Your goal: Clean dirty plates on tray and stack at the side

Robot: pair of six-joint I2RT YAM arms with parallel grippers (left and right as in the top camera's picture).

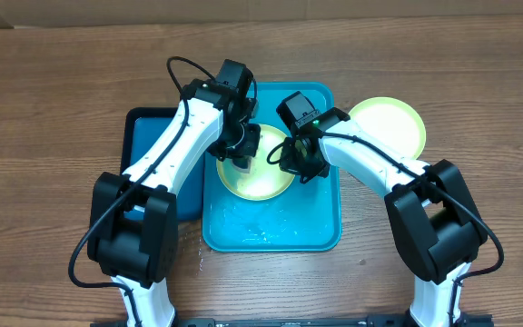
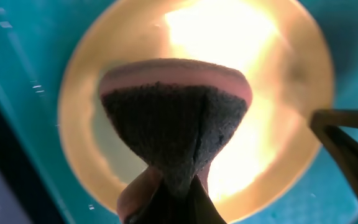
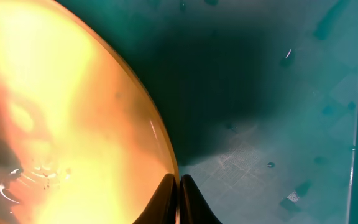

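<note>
A pale yellow-green plate [image 1: 263, 180] lies in the turquoise tray [image 1: 320, 227]. My left gripper [image 1: 241, 150] hangs over the plate's left part, shut on a pink sponge [image 2: 173, 118] with its dark scouring face toward the camera. In the left wrist view the sponge covers the middle of the plate [image 2: 272, 74], and I cannot tell whether they touch. My right gripper [image 1: 296, 159] sits at the plate's right edge. Seen from the right wrist, the right gripper [image 3: 178, 186] has its fingers pinched on the thin rim of the plate [image 3: 61, 106], above the tray floor [image 3: 272, 112].
A second yellow-green plate [image 1: 389, 123] lies on the wooden table just right of the tray. A smaller dark-blue tray [image 1: 148, 127] sits against the turquoise tray's left side, under my left arm. Water droplets wet the tray floor near its front [image 1: 261, 227].
</note>
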